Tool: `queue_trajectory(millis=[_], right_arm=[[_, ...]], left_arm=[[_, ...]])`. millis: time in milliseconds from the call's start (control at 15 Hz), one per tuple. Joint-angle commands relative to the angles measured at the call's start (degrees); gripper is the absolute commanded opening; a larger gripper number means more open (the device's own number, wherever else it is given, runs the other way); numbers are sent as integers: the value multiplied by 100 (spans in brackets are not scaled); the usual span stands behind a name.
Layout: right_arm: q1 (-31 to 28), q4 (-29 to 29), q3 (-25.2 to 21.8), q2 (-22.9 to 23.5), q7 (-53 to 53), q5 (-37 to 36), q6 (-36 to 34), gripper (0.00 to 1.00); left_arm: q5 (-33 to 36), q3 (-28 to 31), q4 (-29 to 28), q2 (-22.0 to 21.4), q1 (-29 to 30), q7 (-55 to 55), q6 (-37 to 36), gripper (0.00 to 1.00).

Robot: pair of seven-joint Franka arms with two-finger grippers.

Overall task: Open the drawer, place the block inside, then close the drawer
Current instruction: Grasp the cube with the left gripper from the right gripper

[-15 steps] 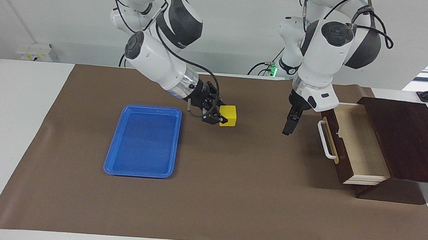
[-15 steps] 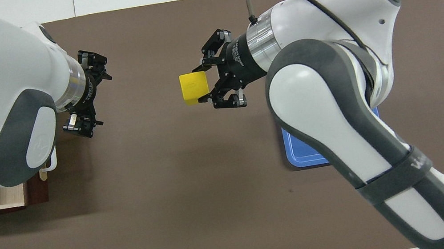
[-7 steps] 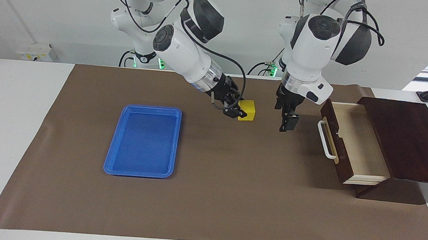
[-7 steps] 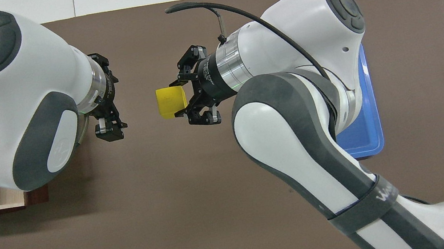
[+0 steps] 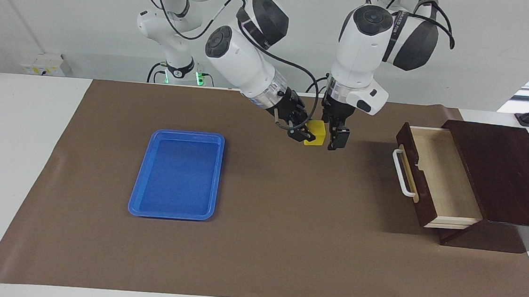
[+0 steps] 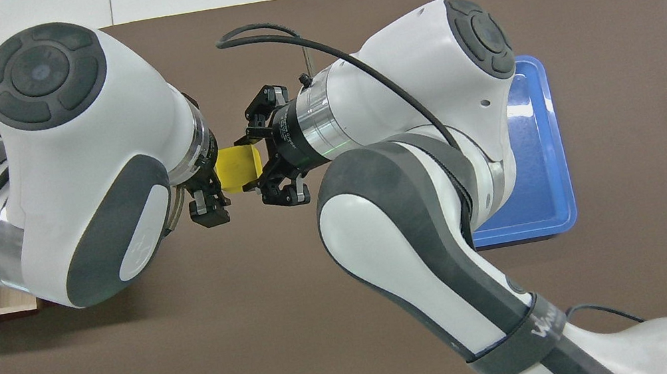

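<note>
The right end effector (image 5: 304, 135) is clamped on the yellow block (image 5: 315, 133), gripping it by one end so that most of the cube sticks out free toward the other arm, up in the air over the bare brown mat (image 5: 257, 242) around the middle of the surface. That grip looks deliberate: it leaves faces clear for a second hand to take. The left end effector (image 5: 333, 136) hangs just beside the block with its fingers spread wide, at the free end of the cube, though I cannot tell whether they bracket it or touch it yet. From where I stand this reads as a hand-over in mid-air, since the block's carrier comes from the end of the surface away from the drawer. The drawer (image 5: 437, 176) stands pulled out of its dark wooden cabinet (image 5: 503, 172) toward the left arm's end of the surface, its pale interior showing nothing inside and its white bar handle (image 5: 403, 173) facing the middle, ready to receive the cube. The blue plastic tray (image 5: 175, 214) lies toward the right arm's end with nothing in it, well apart from the meeting point. Opening is done; placing and closing are left.
</note>
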Motion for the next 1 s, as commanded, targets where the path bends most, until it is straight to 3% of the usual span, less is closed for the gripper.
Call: queue_trajectory(millis=[0, 268, 401, 602, 669, 736, 803, 936], right_arm=[[16, 115, -8, 61, 171, -133, 50, 0], [16, 115, -8, 61, 171, -133, 41, 0], [16, 115, -8, 61, 171, -133, 41, 0], [-2, 115, -8, 61, 162, -133, 33, 0], [-2, 115, -8, 61, 162, -133, 33, 0], [-2, 115, -8, 61, 162, -133, 24, 0], [-2, 115, -8, 61, 162, -133, 24, 0], [-2, 115, -8, 61, 162, -133, 24, 0]], left_arm=[[-82, 83, 210, 111, -157, -200, -154, 100], [-82, 83, 201, 110, -175, -209, -109, 95], [-82, 83, 201, 110, -175, -200, -101, 86], [-82, 74, 201, 110, -175, -200, -66, 56], [-82, 74, 201, 110, -175, -191, -39, 39], [-82, 74, 201, 110, -166, -174, -22, 7], [-74, 74, 201, 110, -166, -148, -13, 0], [-73, 56, 201, 110, -157, -130, -4, 0]])
